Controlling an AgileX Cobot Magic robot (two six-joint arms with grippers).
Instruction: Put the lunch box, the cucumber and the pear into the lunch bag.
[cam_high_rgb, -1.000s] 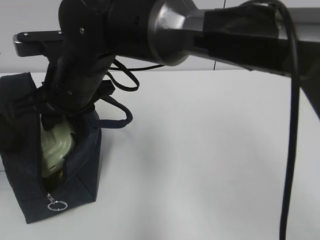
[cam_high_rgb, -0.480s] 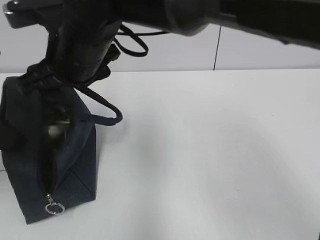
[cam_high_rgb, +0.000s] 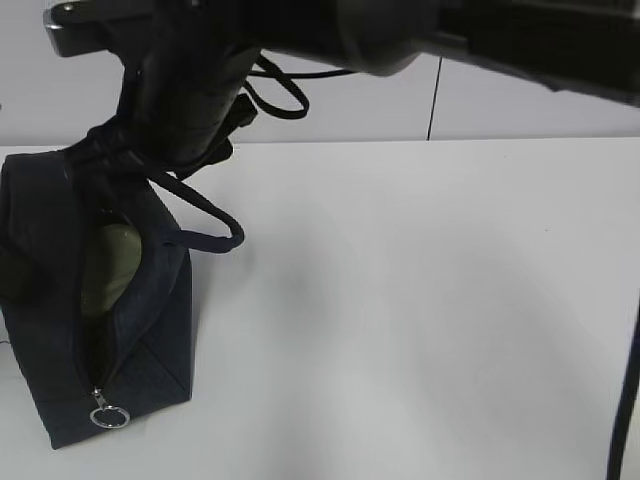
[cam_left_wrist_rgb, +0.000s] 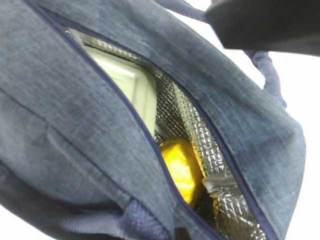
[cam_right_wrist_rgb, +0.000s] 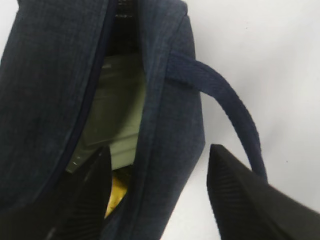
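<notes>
Standing seemingly on edge inside lunch bag: lunch box.

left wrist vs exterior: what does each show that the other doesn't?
Left wrist only: the yellow pear low in the opening, beside the silver lining.

Exterior only: the metal ring pull at the foot of the zip, the white table, and the right arm reaching over the bag.

Both: the navy lunch bag, unzipped, with the sage-green lunch box inside and a looped handle.
</notes>
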